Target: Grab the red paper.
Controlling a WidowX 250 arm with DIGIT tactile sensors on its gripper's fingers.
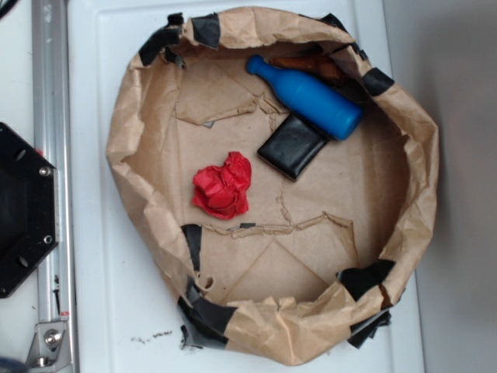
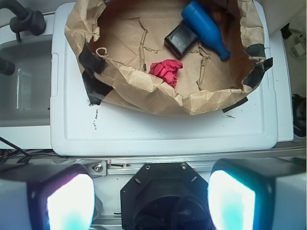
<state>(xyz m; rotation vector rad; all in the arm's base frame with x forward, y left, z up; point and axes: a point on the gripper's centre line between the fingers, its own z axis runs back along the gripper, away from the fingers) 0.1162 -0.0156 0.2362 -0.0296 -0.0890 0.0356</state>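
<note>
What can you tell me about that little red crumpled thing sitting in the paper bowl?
The red paper is a small, bright red wad, crushed into wrinkly folds. It lies loose on the flat floor of the brown paper lining, towards one side, touching only the lining beneath it. The black wallet-like block and the blue bottle lie apart from it. The wrist view shows it just behind the lining's near wall, partly hidden. Nothing grips it.
</note>
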